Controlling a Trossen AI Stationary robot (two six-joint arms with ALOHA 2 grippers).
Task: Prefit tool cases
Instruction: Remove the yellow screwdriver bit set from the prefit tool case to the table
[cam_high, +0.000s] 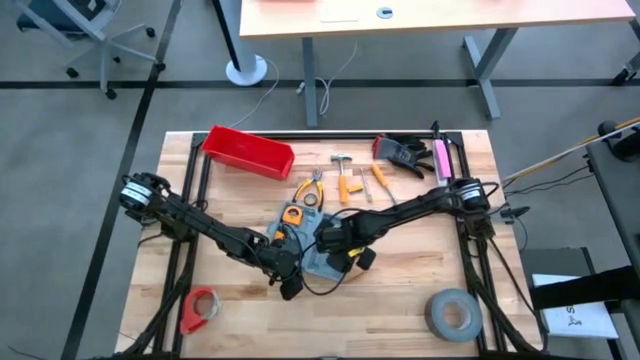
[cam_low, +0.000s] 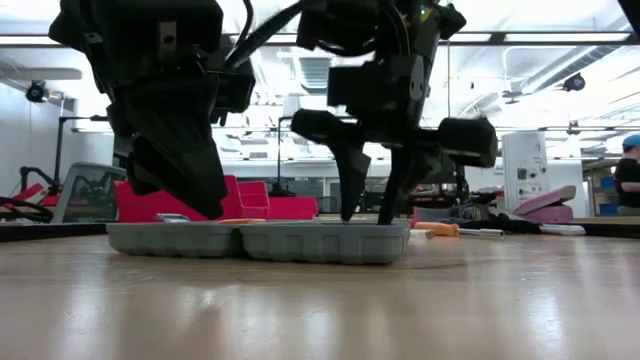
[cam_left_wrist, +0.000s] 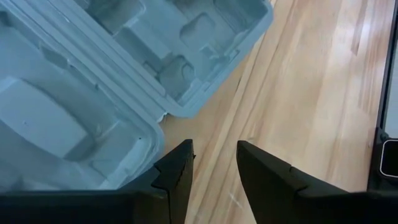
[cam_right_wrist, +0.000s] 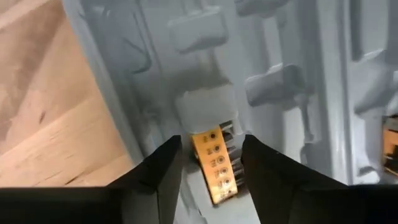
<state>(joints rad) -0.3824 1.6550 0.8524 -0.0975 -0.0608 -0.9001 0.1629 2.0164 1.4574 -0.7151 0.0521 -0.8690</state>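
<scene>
The grey-blue tool case (cam_high: 322, 262) lies open and flat on the wooden table, both halves (cam_low: 260, 241) with their recesses up. My right gripper (cam_right_wrist: 211, 146) points down over one half, open. A small orange strip with silver bits (cam_right_wrist: 216, 163) lies in a recess between its fingers. My left gripper (cam_left_wrist: 214, 149) is open over bare wood at the case's near rim (cam_left_wrist: 152, 134). An orange tape measure (cam_high: 292, 215) sits at the case's far left. My left gripper slants down beside the case's near rim (cam_left_wrist: 155, 146), with one finger (cam_left_wrist: 177, 171) right at that rim. Whether the finger touches the rim I cannot tell. Nothing is between the fingers.
Behind the case lie pliers (cam_high: 310, 188), a hammer (cam_high: 342, 172), screwdrivers (cam_high: 378, 180) and black gloves (cam_high: 405, 150). A red bin (cam_high: 248, 152) stands at the far left. A red tape roll (cam_high: 200, 308) and a grey tape roll (cam_high: 452, 312) sit near the front edge.
</scene>
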